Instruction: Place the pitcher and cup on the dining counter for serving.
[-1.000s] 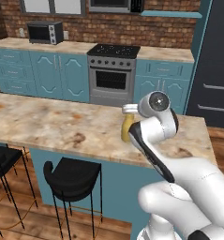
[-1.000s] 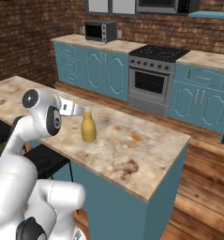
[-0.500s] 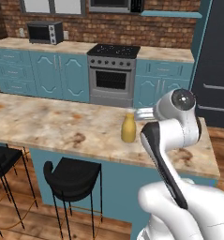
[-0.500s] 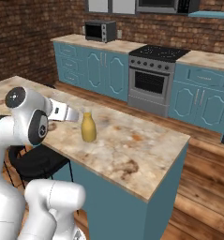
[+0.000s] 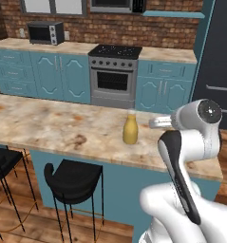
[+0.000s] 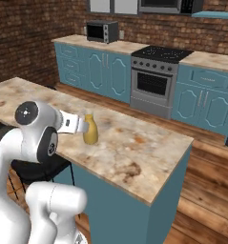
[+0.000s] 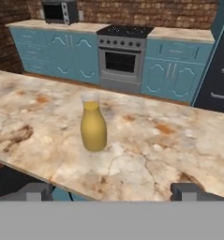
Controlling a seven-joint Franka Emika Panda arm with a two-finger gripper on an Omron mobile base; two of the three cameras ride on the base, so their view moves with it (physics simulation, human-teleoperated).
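Two dark fingers (image 7: pixel 38 191) stand spread wide at the bottom of the hand view, with nothing between them. The gripper (image 7: pixel 113 192) is drawn back from the near edge of the dining counter (image 7: pixel 179 140), facing across it. The pitcher (image 7: pixel 93 126) stands upright on that counter, well apart from the fingers, mustard-yellow with a pale top. In the left base view the pitcher (image 5: pixel 130 129) stands just left of the arm's outstretched wrist; in the right base view the pitcher (image 6: pixel 90 129) is partly covered by the wrist. Black bar stools (image 5: pixel 72 178) stand under the counter's overhang. Beyond, a stove (image 5: pixel 114 76) sits among teal cabinets, with a microwave (image 5: pixel 45 32) against the brick wall.
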